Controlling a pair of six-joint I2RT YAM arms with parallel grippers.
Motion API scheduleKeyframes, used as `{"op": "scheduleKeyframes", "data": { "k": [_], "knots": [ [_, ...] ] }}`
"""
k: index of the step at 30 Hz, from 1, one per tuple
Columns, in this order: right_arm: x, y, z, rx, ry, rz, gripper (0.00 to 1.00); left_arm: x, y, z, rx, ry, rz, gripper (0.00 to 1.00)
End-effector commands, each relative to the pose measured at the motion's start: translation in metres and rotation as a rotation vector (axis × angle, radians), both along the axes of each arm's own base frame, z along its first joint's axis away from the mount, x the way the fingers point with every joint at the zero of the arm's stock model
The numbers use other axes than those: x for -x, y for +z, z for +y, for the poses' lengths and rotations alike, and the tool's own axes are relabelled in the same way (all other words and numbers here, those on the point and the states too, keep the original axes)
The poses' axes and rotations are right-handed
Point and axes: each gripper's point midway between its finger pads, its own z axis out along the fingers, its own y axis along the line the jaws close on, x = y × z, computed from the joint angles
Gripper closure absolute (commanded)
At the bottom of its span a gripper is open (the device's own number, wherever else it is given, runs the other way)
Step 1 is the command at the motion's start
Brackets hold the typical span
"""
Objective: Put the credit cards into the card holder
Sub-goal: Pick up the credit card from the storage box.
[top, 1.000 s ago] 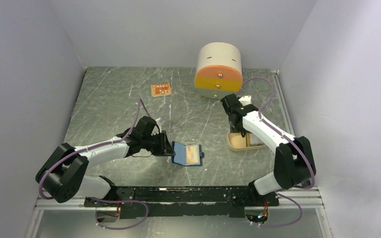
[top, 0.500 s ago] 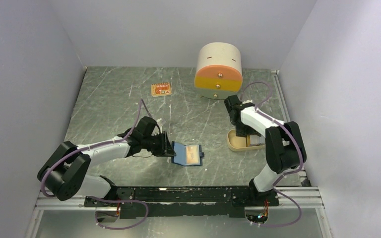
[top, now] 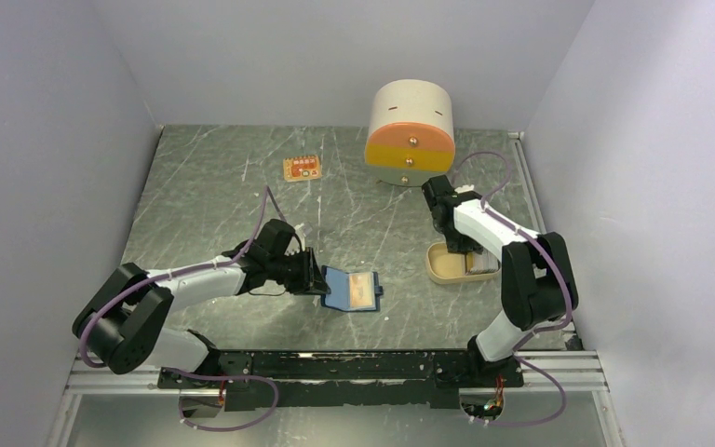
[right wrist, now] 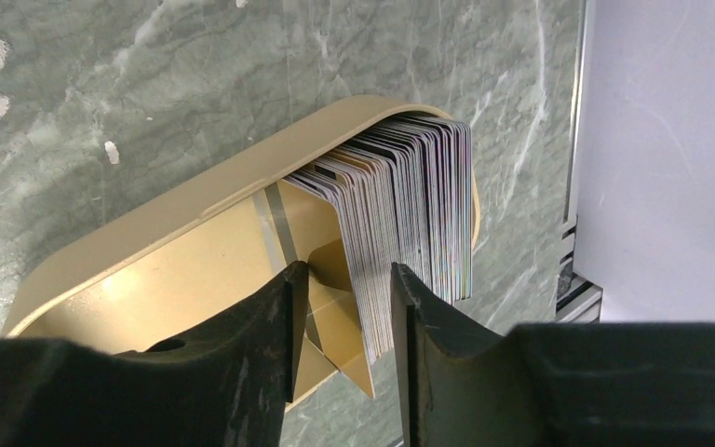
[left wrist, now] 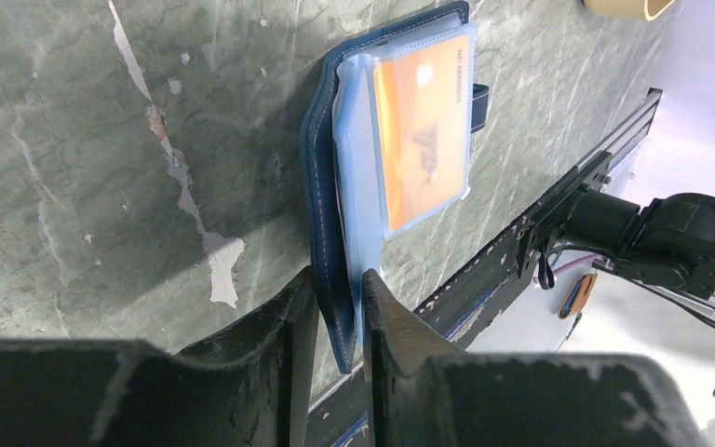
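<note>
The card holder [left wrist: 391,158] lies open on the table [left wrist: 74,140], a grey-green slab with pale marble-like veins and chipped white spots. Its outer cover is dark navy with a leather-like grain and a stitched border. Clear, glossy plastic sleeves with rounded corners fan out from the spine. The top sleeve holds an orange card [left wrist: 424,140] bearing a line of dark print along one edge and a mark in the middle (both too blurred to read). A small navy strap tab [left wrist: 479,95] pokes out from the far side. The left gripper [left wrist: 340,340] is clamped on the near edge of the holder, its matte black, scuffed fingers pinching cover and sleeves together.

To the right, near the table's right edge, the credit cards [right wrist: 410,214] stand on edge as a tight stack of thin rectangles. Their pale edges are streaked with grey and purple. They fill one end of an oval tan tray [right wrist: 186,279] with a smooth, slightly shiny surface. The right gripper [right wrist: 346,345] is lowered into the tray with its jaws slightly apart. The nearest cards and a folded gold divider [right wrist: 335,321] sit in the gap.

At the back stand a round cream-and-orange drawer unit [top: 411,126] with small knobs and a small orange tag [top: 303,169], its red marks illegible.
</note>
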Motion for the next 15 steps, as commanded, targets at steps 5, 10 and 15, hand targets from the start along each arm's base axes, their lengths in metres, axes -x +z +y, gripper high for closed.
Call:
{"op": "scheduleKeyframes", "data": {
  "k": [5, 10, 15],
  "knots": [
    [-0.008, 0.019, -0.003, 0.005, 0.004, -0.044, 0.66, -0.001, 0.005, -0.002, 0.026, -0.012, -0.023, 0.71],
    [-0.008, 0.022, 0.001, -0.025, 0.015, -0.054, 0.76, -0.002, 0.003, -0.002, 0.025, -0.011, -0.016, 0.71],
    [-0.007, 0.024, 0.007, -0.060, 0.026, -0.061, 0.79, -0.002, 0.005, -0.003, 0.029, -0.010, -0.014, 0.70]
  ]
}}
